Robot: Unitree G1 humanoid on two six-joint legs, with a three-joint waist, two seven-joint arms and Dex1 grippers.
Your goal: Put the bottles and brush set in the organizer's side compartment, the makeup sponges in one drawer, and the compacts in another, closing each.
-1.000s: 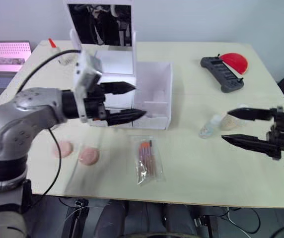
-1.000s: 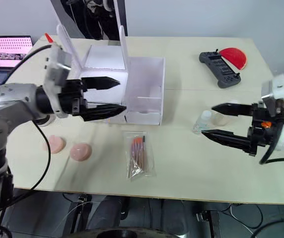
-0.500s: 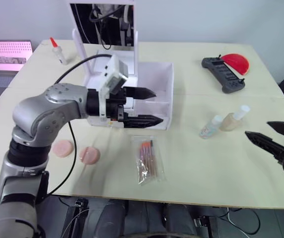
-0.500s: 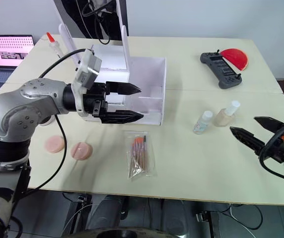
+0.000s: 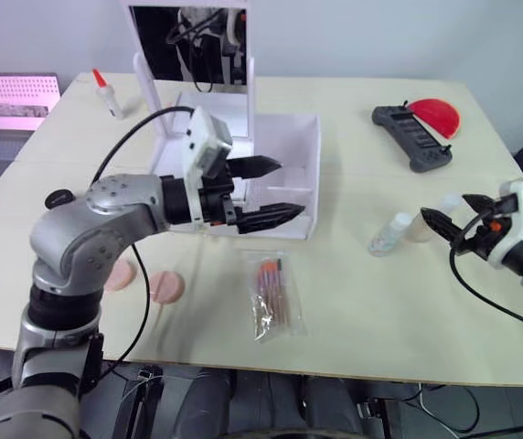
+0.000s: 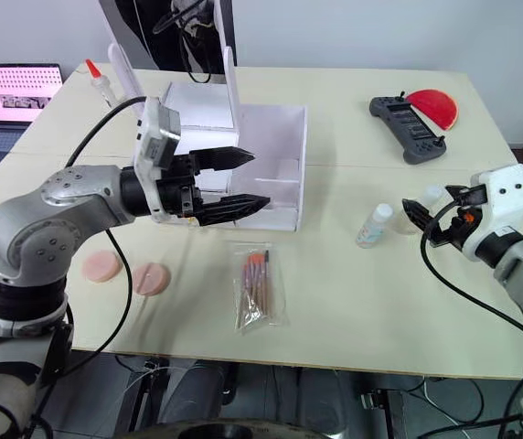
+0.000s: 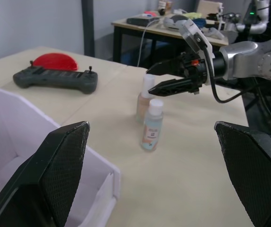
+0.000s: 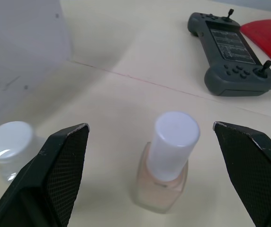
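Two bottles stood upright on the table's right half: a peach bottle (image 8: pixel 165 165) with a white cap, and just left of it a clear bottle (image 6: pixel 372 225), close together but apart. The right gripper (image 6: pixel 411 220) hung just right of the peach bottle, its fingers spread wide, one either side of the cap, touching nothing.

The brush set (image 6: pixel 255 283) lay flat in its clear bag near the table's front edge, in front of the organizer (image 6: pixel 271 151). To its left were two pink sponges (image 6: pixel 149 278), side by side near the front left; the left one was partly hidden behind the left arm.

The white organizer sat left of centre, its side compartment open on top on its right end, a mirror panel standing up at the back. I could not tell how its drawers stood, since the arm covered them. The left gripper (image 6: pixel 240 181) hovered at the organizer's front face, fingers apart and pointing right, holding nothing.

Farther off, a small white bottle with a red tip (image 6: pixel 100 82) stood at the far left beside a laptop (image 6: pixel 20 92). At the far right lay a dark controller (image 6: pixel 407 129) with a red half-round thing (image 6: pixel 433 106) just behind it.
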